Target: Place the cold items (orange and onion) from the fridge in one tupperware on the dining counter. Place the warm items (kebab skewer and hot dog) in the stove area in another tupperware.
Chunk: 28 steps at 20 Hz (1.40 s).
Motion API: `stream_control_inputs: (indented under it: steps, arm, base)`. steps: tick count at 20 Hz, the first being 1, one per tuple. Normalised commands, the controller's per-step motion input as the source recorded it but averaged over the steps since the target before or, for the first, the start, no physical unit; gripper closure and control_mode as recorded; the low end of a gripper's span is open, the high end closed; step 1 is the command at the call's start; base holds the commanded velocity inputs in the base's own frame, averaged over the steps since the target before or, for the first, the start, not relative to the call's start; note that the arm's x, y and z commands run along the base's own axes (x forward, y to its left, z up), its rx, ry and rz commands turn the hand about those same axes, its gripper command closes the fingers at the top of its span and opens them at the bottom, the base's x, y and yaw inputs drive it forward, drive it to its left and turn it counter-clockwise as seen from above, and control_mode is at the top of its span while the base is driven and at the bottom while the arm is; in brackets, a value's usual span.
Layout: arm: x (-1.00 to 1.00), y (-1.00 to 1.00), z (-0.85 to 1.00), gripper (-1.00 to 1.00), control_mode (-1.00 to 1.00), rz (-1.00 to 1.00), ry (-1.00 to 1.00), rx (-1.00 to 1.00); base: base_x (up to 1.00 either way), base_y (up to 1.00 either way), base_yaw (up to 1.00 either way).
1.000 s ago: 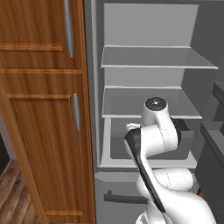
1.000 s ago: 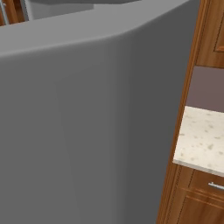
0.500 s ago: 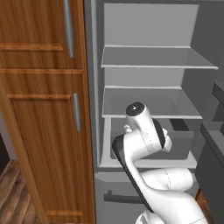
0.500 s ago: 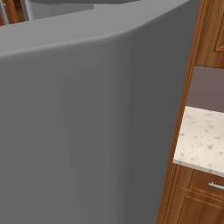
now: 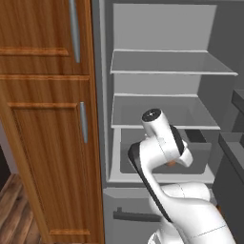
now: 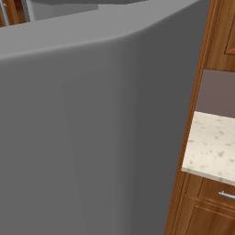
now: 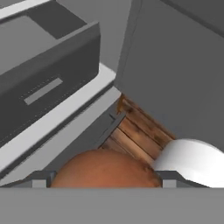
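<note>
A round brown-orange onion sits between my gripper's two dark fingertips, which are shut on it. In the left base view a small orange-brown patch of the onion peeks out behind my bent white arm, in front of the open fridge's lower bin. Below the hand lie the fridge's bottom drawer front and a strip of wooden floor. The orange, kebab skewer, hot dog and tupperware are out of view.
Two bare fridge shelves sit above a grey bin. A tall wooden cabinet stands left of the fridge. The grey fridge door blocks the right base view, with a speckled counter beyond it.
My arm's elbow swung left and then settled slightly back to the right in front of the fridge bin. The grip has not changed.
</note>
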Motion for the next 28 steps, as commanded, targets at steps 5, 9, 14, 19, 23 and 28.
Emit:
stream_control_inputs:
  steps: [5,9,14,19,23,28]
  arm:
    - [0.00,-0.24,-0.19,1.00,-1.00,-0.29,-0.06,0.05]
    - [0.00,-0.04,-0.23,1.00,-1.00,-0.33,-0.07,0.01]
    - [0.00,0.00,-0.04,1.00,1.00,-0.07,-0.02,0.00]
    - [0.00,0.00,0.00,1.00,1.00,0.00,0.00,0.00]
    - [0.00,0.00,0.00,1.00,1.00,0.00,0.00,0.00]
    - [0.00,0.00,0.00,1.00,1.00,0.00,0.00,0.00]
  base:
    - [0.00,0.00,0.00]
    - [0.00,0.00,0.00]
    - [-0.10,0.00,-0.30]
    - [-0.27,0.00,-0.41]
    - [-0.40,0.00,-0.38]
    - [-0.68,0.00,-0.26]
